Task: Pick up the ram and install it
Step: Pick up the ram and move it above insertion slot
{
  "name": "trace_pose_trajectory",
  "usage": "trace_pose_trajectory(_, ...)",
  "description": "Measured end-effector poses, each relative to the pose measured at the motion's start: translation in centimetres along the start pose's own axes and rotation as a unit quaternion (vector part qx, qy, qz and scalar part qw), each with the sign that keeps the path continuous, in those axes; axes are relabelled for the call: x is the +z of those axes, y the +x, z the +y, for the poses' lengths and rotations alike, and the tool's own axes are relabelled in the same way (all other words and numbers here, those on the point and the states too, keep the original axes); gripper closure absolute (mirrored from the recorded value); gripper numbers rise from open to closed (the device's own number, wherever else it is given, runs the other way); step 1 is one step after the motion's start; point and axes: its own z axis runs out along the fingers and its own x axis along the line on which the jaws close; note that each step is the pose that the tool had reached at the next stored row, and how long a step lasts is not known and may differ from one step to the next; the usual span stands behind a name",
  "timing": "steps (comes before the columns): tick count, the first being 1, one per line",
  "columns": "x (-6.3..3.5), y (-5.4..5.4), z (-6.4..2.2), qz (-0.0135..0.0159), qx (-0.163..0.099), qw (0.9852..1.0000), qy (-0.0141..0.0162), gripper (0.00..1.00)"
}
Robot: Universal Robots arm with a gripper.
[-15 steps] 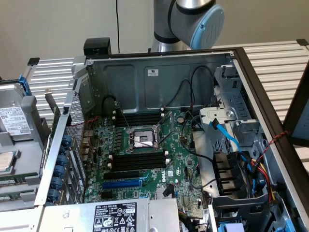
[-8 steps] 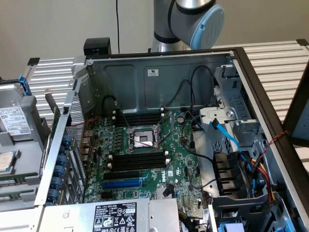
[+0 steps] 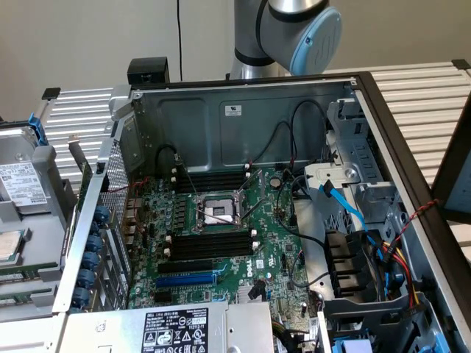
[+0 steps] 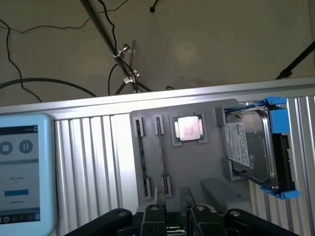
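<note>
Gripper (image 4: 175, 212) open, jaws spread, fingers partly cut off at frame edge, near grey holder (image 4: 206, 167). Ram (image 4: 141, 157) stands edgewise in holder slot: thin dark line, chips and label indiscernible.

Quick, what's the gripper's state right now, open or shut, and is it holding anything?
Gripper: open, with nothing held between its jaws.

Robot arm (image 3: 294, 29) cropped at the edge, hand (image 4: 175, 210) and tablet (image 4: 22, 167) partly cut off, label (image 3: 174, 329) print unreadable.
</note>
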Motion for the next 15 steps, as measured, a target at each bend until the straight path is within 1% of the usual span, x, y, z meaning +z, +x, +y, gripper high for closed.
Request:
trace_pose_trajectory(9, 0.05, 0.00, 0.04, 0.0001, -0.001, 1.0000, 0.0008, 0.73)
trace_pose_trajectory(13, 0.53, 0.09, 0.01, 0.0005, -0.010, 1.0000, 0.0006, 0.73)
trace_pose_trajectory(15, 0.79, 0.13, 0.00, 0.0010, -0.019, 0.9998, 0.0002, 0.73)
